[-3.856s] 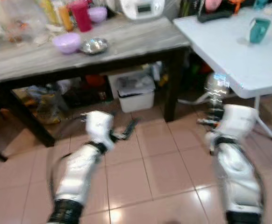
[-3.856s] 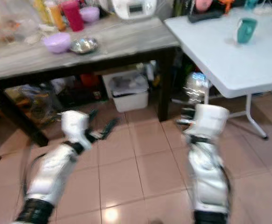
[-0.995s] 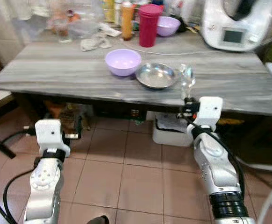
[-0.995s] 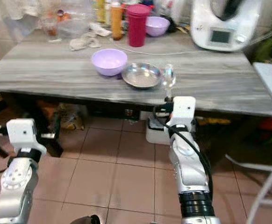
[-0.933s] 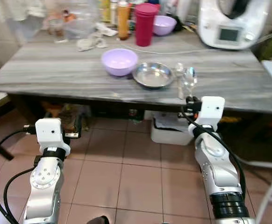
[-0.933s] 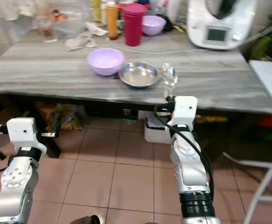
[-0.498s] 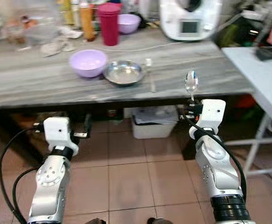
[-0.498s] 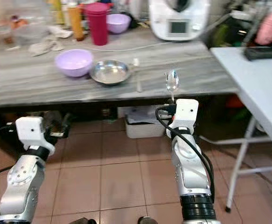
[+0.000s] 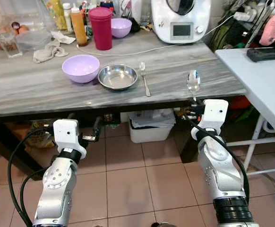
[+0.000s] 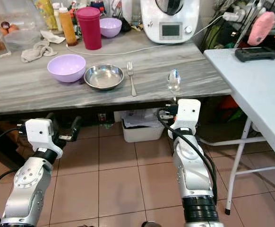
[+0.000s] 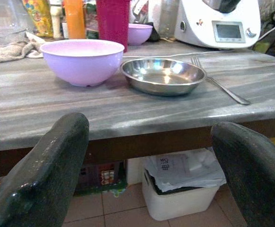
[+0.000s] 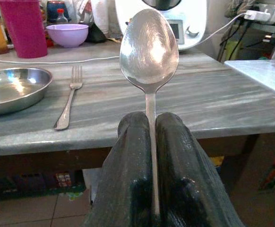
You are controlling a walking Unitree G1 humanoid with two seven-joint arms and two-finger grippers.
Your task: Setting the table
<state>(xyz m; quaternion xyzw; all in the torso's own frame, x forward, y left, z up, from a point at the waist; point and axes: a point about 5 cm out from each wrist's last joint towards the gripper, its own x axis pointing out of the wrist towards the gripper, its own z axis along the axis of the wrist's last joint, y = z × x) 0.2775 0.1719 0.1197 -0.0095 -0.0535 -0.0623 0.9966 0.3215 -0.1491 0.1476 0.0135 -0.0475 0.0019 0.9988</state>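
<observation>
Spoon (image 12: 149,49) upright, handle pinched between the closed fingers of the right gripper (image 9: 193,109), just short of the grey table (image 9: 24,94) edge. Left gripper (image 9: 84,136) spread wide, holding nothing, above tabletop height. Farther on: fork (image 9: 144,79) just beside steel dish (image 9: 117,76), then lilac bowl (image 9: 80,67).

Kitchen room with tiled floor

A grey worktop (image 9: 29,94) stands on pinkish floor tiles (image 9: 128,184); a white folding table (image 9: 270,80) is beside its right edge.
</observation>
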